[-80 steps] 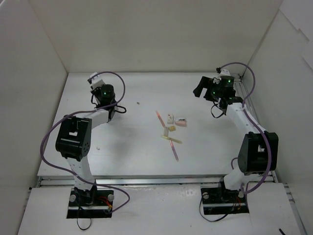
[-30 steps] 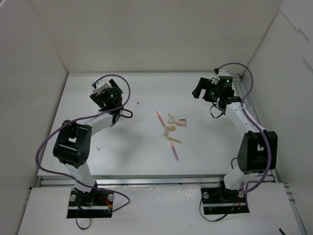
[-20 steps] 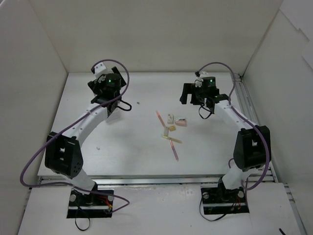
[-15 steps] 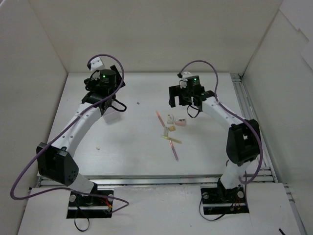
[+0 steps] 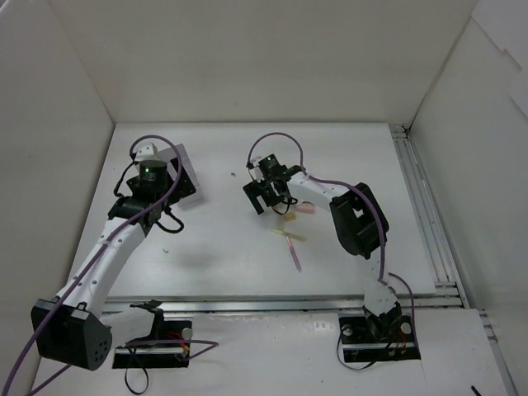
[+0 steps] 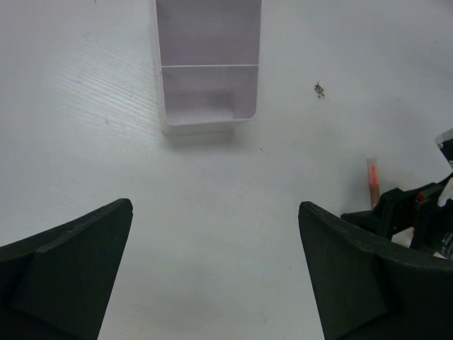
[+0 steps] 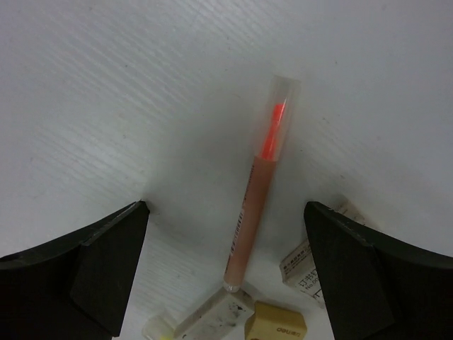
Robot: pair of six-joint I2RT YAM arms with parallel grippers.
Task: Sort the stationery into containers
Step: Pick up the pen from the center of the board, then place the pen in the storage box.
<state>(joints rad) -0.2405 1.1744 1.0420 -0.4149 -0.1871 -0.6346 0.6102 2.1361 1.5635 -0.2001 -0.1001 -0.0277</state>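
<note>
A pink pen with an orange tip (image 7: 255, 205) lies on the table between the fingers of my right gripper (image 7: 226, 208), which is open and low over it, touching nothing. At the pen's near end sit a white eraser (image 7: 212, 319), a beige eraser (image 7: 277, 323) and a white labelled block (image 7: 303, 265). In the top view more sticks, yellow (image 5: 289, 236) and pink (image 5: 294, 254), lie nearer the arm bases. The white divided container (image 6: 207, 71) stands ahead of my left gripper (image 6: 216, 207), which is open and holds nothing.
A tiny speck of debris (image 6: 320, 89) lies right of the container. White walls enclose the table on three sides. A metal rail (image 5: 421, 206) runs along the right edge. My right gripper (image 5: 261, 196) sits between the container (image 5: 183, 165) and the stationery pile.
The right arm swung left from the far right corner and came down over the pink pen. The left arm drew back from the container and its gripper opened wide.
</note>
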